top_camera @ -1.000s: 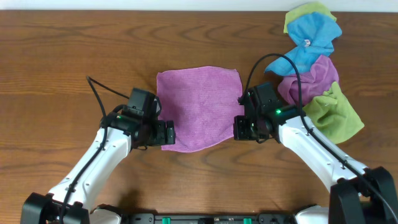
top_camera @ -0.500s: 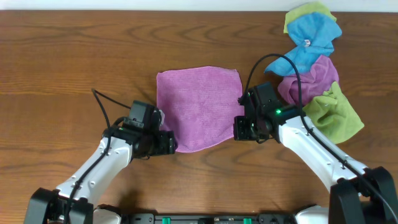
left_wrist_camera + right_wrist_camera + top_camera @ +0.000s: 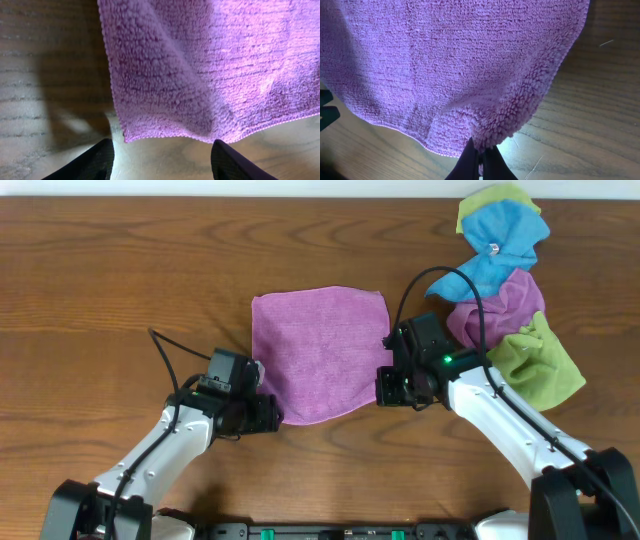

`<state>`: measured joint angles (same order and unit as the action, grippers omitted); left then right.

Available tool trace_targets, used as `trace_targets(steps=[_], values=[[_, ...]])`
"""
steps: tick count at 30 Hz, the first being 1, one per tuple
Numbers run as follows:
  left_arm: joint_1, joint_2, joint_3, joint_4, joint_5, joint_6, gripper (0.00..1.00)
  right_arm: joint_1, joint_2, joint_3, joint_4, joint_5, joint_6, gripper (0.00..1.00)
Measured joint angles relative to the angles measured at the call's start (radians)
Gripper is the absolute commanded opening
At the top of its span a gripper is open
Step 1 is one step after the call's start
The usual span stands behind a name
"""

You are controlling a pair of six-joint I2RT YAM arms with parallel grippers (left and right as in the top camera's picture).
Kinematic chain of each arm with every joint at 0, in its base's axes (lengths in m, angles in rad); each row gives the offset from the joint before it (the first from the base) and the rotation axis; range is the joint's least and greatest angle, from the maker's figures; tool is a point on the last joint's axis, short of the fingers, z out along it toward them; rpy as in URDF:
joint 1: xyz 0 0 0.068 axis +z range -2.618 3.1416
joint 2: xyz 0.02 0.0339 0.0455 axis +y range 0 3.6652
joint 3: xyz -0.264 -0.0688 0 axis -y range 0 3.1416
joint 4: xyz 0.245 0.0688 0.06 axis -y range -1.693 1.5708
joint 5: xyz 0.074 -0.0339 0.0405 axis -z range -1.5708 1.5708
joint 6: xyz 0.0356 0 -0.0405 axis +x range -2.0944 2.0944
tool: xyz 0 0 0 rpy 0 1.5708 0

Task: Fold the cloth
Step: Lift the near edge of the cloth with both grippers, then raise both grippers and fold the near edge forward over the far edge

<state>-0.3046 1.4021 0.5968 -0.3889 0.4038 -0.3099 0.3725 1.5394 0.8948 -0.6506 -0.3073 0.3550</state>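
The orchid-purple cloth (image 3: 318,366) lies spread flat on the wooden table. My left gripper (image 3: 268,414) is open at the cloth's near left corner; in the left wrist view its fingers (image 3: 160,162) straddle bare wood just short of the cloth's (image 3: 200,70) corner edge. My right gripper (image 3: 386,387) is shut on the cloth's near right corner; in the right wrist view the fingers (image 3: 481,159) pinch the fluffy edge of the cloth (image 3: 450,65). A small white tag shows on the blue cloth at the far right.
A heap of other cloths lies at the far right: lime-green (image 3: 542,365), mauve (image 3: 505,305), blue (image 3: 503,245) and another green one (image 3: 490,202). The table's far edge (image 3: 200,197) runs along the top.
My left gripper has moved down along the cloth's left edge to its near left corner. The right gripper has stayed where it was, shut on its corner.
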Motion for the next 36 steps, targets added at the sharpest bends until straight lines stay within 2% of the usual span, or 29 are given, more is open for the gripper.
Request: trace_targets(steps=[4,8,12,15,17,21,23,25,28,30,36], values=[[0.000,0.029,0.000,0.006,-0.005,0.001,0.54,0.000,0.000,0.000,0.000,0.000,0.000,0.01],[0.000,0.042,0.000,0.026,-0.011,0.000,0.52,0.000,0.000,0.000,0.000,0.000,0.000,0.01],[0.000,0.050,0.002,0.029,-0.029,-0.001,0.43,0.000,0.000,0.000,-0.003,0.000,0.000,0.01],[0.000,0.062,0.009,0.031,-0.041,0.000,0.43,0.000,0.000,0.000,-0.008,0.000,0.000,0.01],[0.000,0.071,0.016,0.033,-0.041,0.001,0.48,0.000,0.000,0.000,-0.011,0.000,0.000,0.01],[0.000,0.094,0.034,0.048,-0.036,-0.002,0.45,0.000,0.000,0.000,-0.017,-0.005,0.000,0.01],[0.000,0.107,0.041,0.061,-0.036,-0.003,0.38,0.000,0.000,0.000,-0.020,-0.008,0.000,0.01],[0.003,0.117,0.046,0.062,-0.036,-0.006,0.26,0.000,0.000,0.000,-0.020,-0.009,0.000,0.01],[0.007,0.128,0.046,0.069,-0.034,-0.003,0.18,0.000,0.000,0.000,-0.022,-0.011,0.000,0.01],[0.008,0.130,0.046,0.069,-0.034,-0.002,0.06,0.000,0.000,0.000,-0.022,-0.011,0.000,0.01],[0.008,0.140,0.042,0.069,-0.005,-0.004,0.06,0.000,0.000,0.000,-0.022,-0.011,0.000,0.01]])
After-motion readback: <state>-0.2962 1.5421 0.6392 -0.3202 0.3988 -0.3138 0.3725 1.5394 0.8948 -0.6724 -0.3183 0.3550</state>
